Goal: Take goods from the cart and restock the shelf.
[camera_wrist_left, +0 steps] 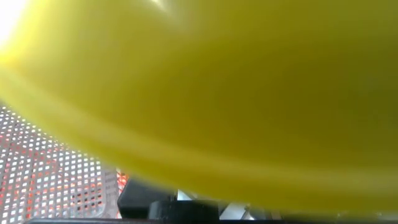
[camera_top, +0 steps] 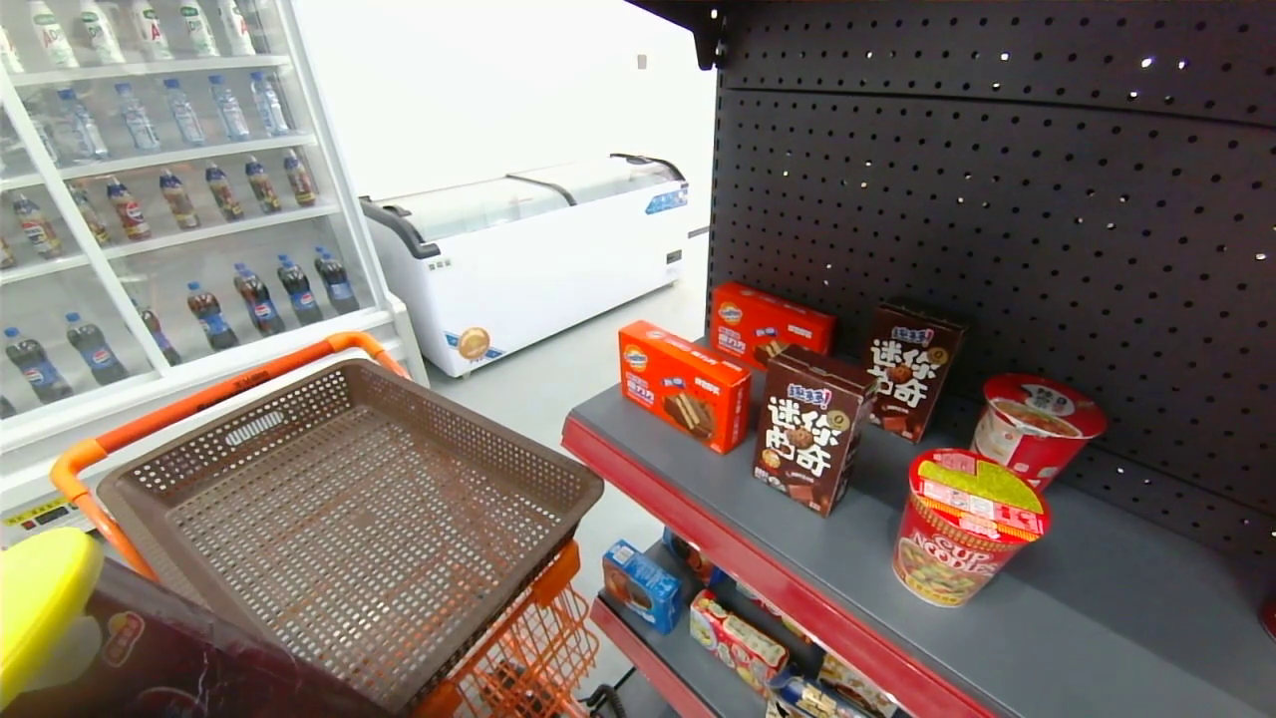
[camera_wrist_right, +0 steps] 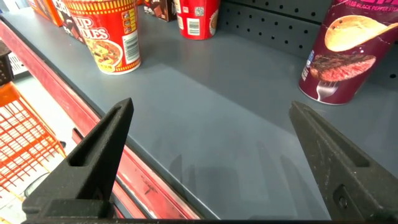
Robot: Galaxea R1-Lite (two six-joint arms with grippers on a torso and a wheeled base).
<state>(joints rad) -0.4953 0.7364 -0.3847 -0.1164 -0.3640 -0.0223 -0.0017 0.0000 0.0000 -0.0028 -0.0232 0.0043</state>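
Note:
The cart's brown mesh basket (camera_top: 349, 499) has nothing lying in it. A dark chips can (camera_top: 150, 648) with a yellow lid (camera_top: 40, 588) is held up over the cart's near corner. That lid (camera_wrist_left: 236, 87) sits right in front of the left wrist camera, with my left gripper shut on the can. My right gripper (camera_wrist_right: 211, 168) hangs open over a bare stretch of the grey shelf (camera_wrist_right: 205, 106), its fingers (camera_wrist_right: 93, 168) wide apart. A purple chips can (camera_wrist_right: 339, 53) stands upright on the shelf just beyond it.
On the shelf (camera_top: 1097, 618) stand two orange boxes (camera_top: 686, 384), two brown boxes (camera_top: 812, 429) and two cup noodles (camera_top: 965, 524). A black pegboard (camera_top: 997, 199) backs it. Goods fill the lower shelf (camera_top: 698, 618). A drinks cooler (camera_top: 150, 199) and a chest freezer (camera_top: 538, 249) stand behind the cart.

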